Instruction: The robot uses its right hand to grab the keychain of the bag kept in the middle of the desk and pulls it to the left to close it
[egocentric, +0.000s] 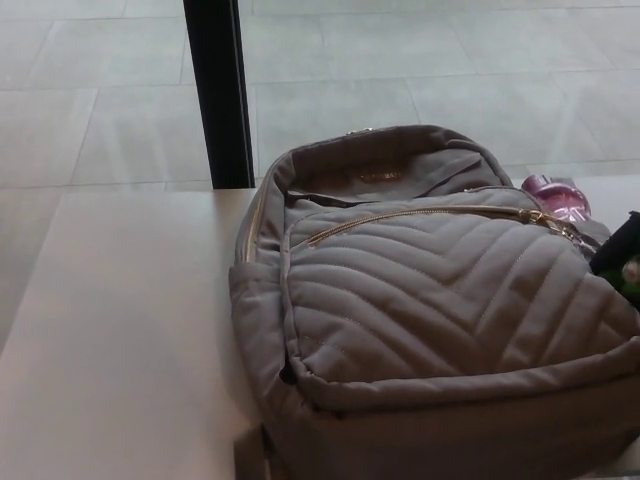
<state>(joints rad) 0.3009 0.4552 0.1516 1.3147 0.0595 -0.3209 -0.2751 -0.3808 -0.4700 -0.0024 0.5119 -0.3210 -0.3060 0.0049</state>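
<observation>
A grey quilted backpack (430, 300) lies on the white desk (130, 340), and its top shows a small gold logo. Across the front pocket runs a gold zipper (420, 214), with its pull (545, 216) at the right end. At the picture's right edge sits the keychain (631, 274), a green plush with a pale spot, mostly cut off. A black shape (618, 246) lies right over it and looks like part of my right hand, though too little shows to tell its state. My left hand is out of the picture.
A pink object (558, 197) lies behind the bag's right shoulder. A black post (218, 95) stands past the desk's far edge, in front of a grey tiled floor. The desk's left half is bare white surface.
</observation>
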